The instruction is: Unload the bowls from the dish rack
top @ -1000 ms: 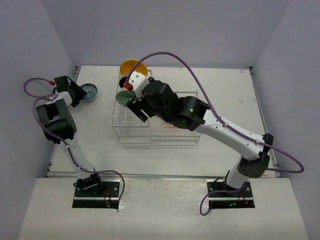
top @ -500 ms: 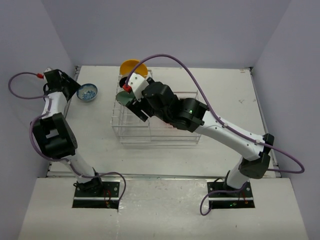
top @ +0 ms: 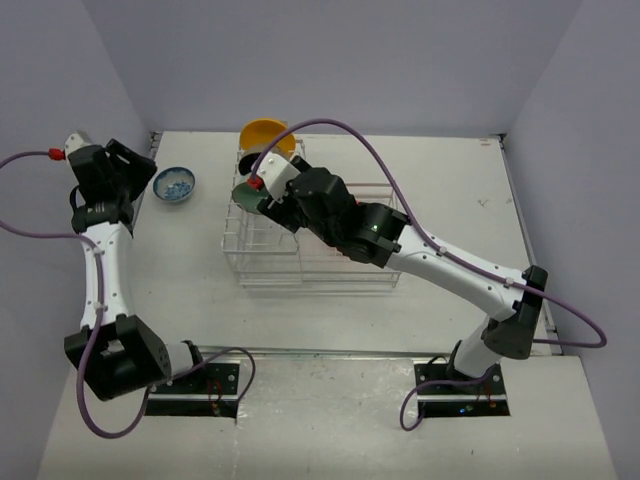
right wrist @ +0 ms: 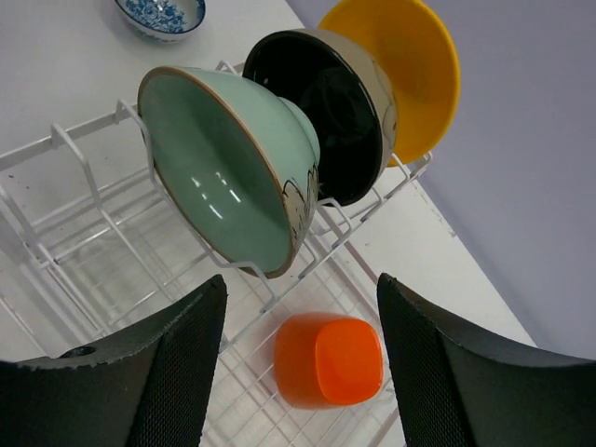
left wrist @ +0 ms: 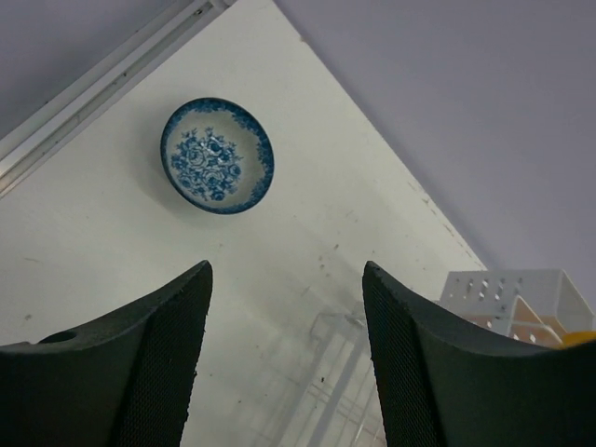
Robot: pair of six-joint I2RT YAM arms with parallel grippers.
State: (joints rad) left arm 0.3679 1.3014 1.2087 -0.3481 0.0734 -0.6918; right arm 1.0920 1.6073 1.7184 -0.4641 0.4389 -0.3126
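Centrally, the mint bowl [right wrist: 233, 168] stands on edge in the dish rack [right wrist: 84, 214], its rim running from upper left to lower right, just above the right gripper [right wrist: 300, 307], whose jaws are apart and empty; this arm is nearer. The black bowl [right wrist: 331, 112] and yellow bowl [right wrist: 410, 65] lean behind it. The left gripper [left wrist: 284, 279], also apart, hovers near the blue-and-white bowl [left wrist: 217, 155]. Overhead, the right wrist covers part of the mint bowl.

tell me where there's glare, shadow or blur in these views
right wrist: white glare patches inside the mint green bowl, faint sheen on the black bowl; left wrist: sharp, the blue-and-white bowl throws a soft shadow; top external: even light, no motion blur
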